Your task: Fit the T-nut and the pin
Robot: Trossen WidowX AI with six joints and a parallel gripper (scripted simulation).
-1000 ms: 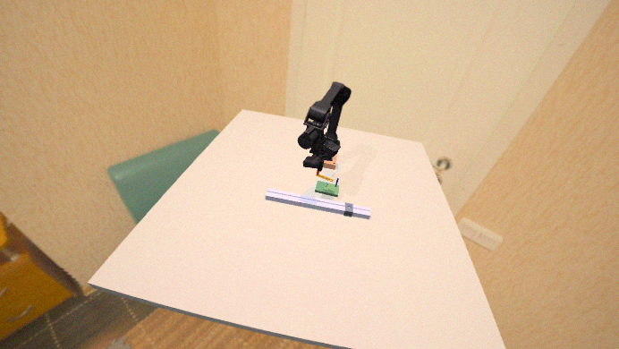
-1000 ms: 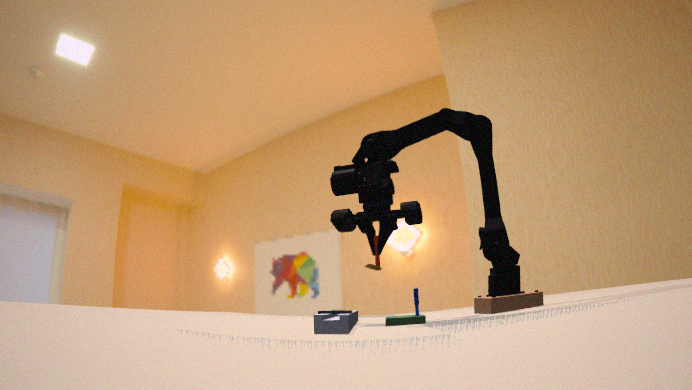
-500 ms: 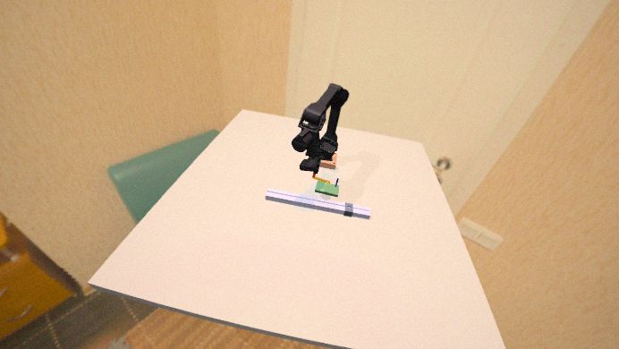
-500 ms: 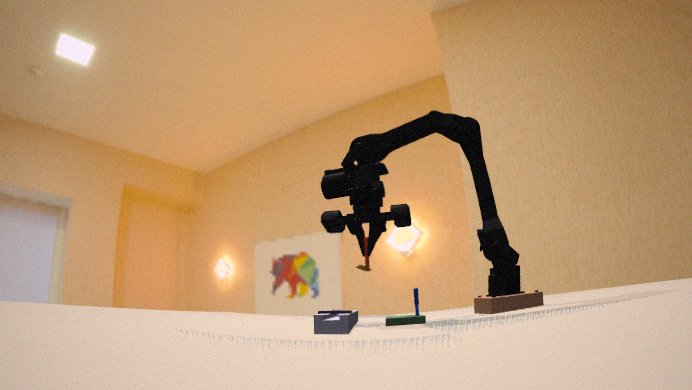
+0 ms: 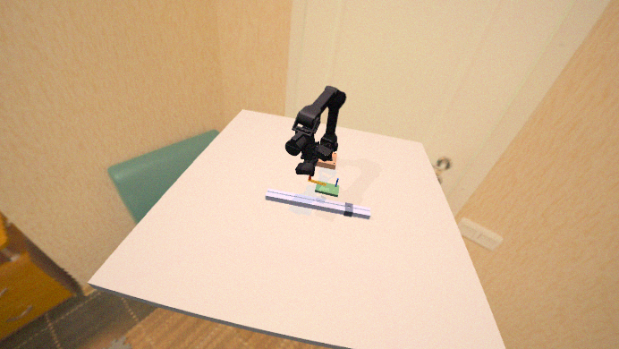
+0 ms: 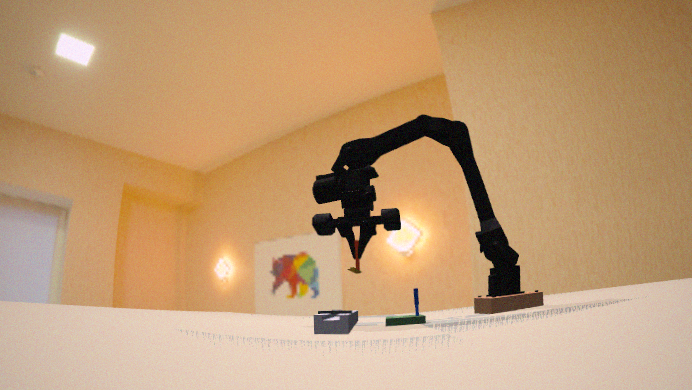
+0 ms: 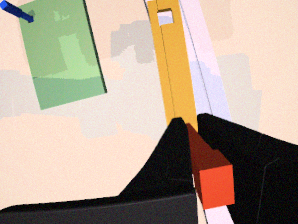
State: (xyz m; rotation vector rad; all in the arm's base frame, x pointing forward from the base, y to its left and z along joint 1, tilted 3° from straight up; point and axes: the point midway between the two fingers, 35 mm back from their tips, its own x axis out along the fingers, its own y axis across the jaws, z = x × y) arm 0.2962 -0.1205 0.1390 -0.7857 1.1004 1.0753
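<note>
T-nut aloft, rail still to fill

Claw (image 5: 309,175) (image 6: 358,256) (image 7: 189,125) pinching the orange handle (image 5: 309,177) (image 6: 357,250) (image 7: 216,185), brass T-nut (image 5: 317,183) (image 6: 354,270) (image 7: 176,65) hanging above the worktop (image 5: 268,268) (image 6: 150,360) (image 7: 132,175). Picking done; left: tipping into the aluminum rail (image 5: 309,202) (image 6: 332,324) (image 7: 205,65), sliding to the dark bracket (image 5: 348,209), pinning with the blue pin (image 5: 336,183) (image 6: 416,302) (image 7: 17,12). Pale surface, tan walls around.

arm (image 5: 318,105) (image 6: 400,140): matte black | links: slim, angular | claw (image 5: 309,175) (image 6: 356,256) (image 7: 189,125): black, tapered fingers
</note>
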